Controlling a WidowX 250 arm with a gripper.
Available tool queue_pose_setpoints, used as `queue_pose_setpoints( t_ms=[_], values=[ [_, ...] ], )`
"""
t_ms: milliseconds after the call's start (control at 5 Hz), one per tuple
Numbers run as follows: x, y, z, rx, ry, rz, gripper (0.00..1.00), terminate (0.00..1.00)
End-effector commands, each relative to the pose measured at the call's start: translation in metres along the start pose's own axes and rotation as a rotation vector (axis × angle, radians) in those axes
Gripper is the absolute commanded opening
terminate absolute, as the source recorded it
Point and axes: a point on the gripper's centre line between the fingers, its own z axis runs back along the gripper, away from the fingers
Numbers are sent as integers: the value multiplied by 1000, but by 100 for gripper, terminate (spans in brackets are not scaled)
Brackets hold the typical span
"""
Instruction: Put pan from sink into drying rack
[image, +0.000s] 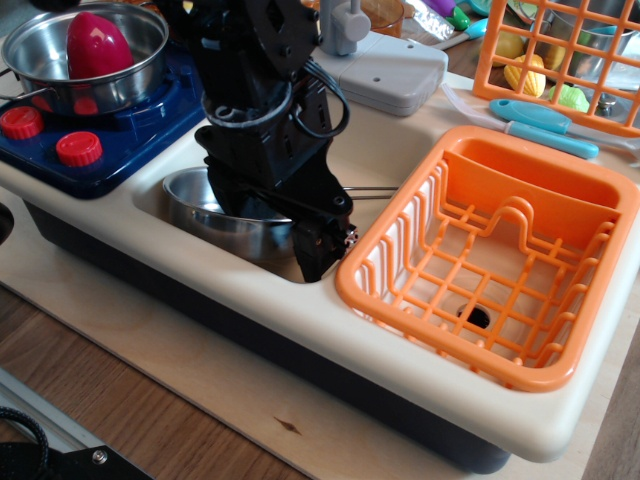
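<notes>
The small shiny steel pan (200, 200) sits in the cream-white sink (392, 140), and its thin wire handle (372, 191) points right toward the drying rack. My black gripper (275, 228) is low in the sink over the pan's right side. Its jaws are open: one finger (315, 248) hangs outside the pan's right rim and the other reaches down inside the pan. The gripper hides the right part of the pan. The bright orange drying rack (545, 178) stands empty just right of the sink.
A deeper steel pot (40, 50) holding a red toy (95, 45) sits on the blue stove (130, 130) at the back left. A grey faucet block (395, 70) stands behind the sink. An orange open-grid basket (560, 60) with toy food and a blue-handled tool (540, 120) lie at the back right.
</notes>
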Motion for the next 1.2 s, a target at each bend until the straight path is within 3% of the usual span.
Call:
queue_pose_setpoints(
  t_ms=[0,600,800,1000],
  values=[
    [6,0,8,15,-13,3,0,0],
    [21,-7,63,98,122,1,0,0],
    [31,-21,91,168,131,29,0,0],
    [38,-47,99,183,73,74,0,0]
  ],
)
